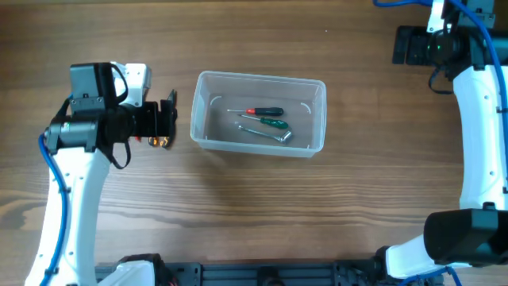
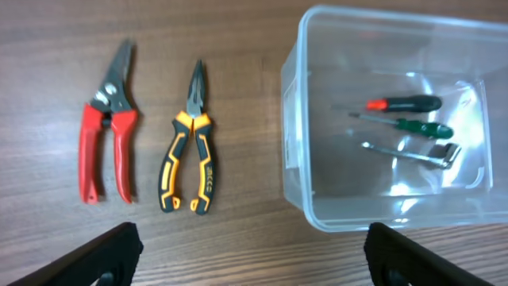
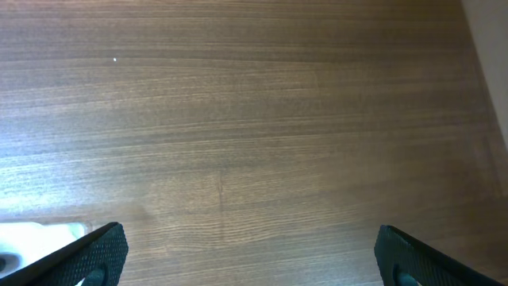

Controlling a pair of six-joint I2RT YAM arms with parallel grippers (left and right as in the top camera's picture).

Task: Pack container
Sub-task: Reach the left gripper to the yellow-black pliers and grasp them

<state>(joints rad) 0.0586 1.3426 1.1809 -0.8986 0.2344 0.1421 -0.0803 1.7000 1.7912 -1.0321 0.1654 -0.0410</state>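
Note:
The clear plastic container [image 1: 262,78] stands mid-table. In it lie a red-handled screwdriver [image 1: 263,111], a green-handled screwdriver [image 1: 270,123] and a silver metal tool [image 1: 270,134]. My left gripper [image 1: 168,119] is open and empty, just left of the container. In the left wrist view, red-handled cutters [image 2: 107,135] and yellow-black needle-nose pliers [image 2: 190,155] lie on the table left of the container [image 2: 290,119], ahead of the open fingers [image 2: 254,262]. My right gripper [image 1: 403,46] is open and empty at the far right, over bare wood [image 3: 250,258].
The table is brown wood [image 1: 317,206]. In the overhead view the left gripper hides most of the pliers; only a bit shows [image 1: 161,141]. A white object [image 3: 32,237] sits at the lower left edge of the right wrist view.

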